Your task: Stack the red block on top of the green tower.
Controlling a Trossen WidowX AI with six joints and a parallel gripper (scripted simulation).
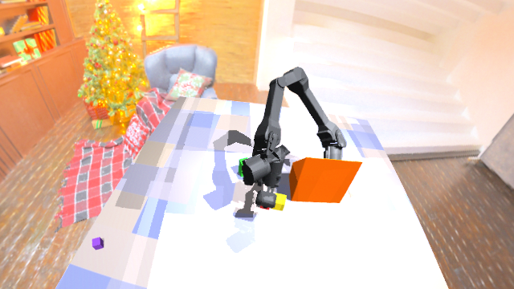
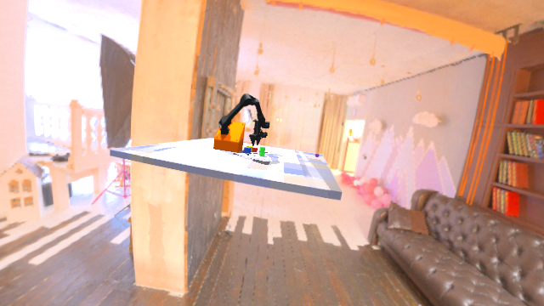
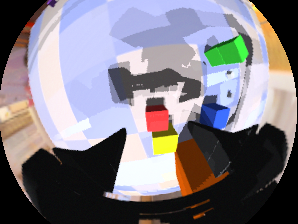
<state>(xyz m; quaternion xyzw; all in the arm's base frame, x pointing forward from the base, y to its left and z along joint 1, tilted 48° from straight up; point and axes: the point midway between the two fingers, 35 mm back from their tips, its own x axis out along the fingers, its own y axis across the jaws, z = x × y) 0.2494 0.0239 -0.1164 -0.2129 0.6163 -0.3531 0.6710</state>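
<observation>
The red block [image 3: 157, 120] [image 2: 254, 150] lies on the table, touching or nearly touching the yellow block; only a sliver of it shows under the arm in the top view. The green tower [image 3: 230, 51] [image 2: 262, 151] [image 1: 241, 167] stands upright apart from it, partly hidden by the arm in the top view. My gripper [image 3: 158, 127] [image 2: 256, 144] is open and empty, pointing down a little above the red block. In the wrist view the red block shows between and just beyond the fingertips. The fingertips are hidden in the top view.
The yellow block [image 3: 165, 143] [image 1: 280, 201] is beside the red one. A blue block [image 3: 215, 115] [image 2: 246, 150] lies between the green tower and a large orange box [image 1: 325, 181] [image 2: 228, 144] [image 3: 192, 167]. A small purple block [image 1: 97, 243] [image 2: 317, 155] lies far off near the table's edge.
</observation>
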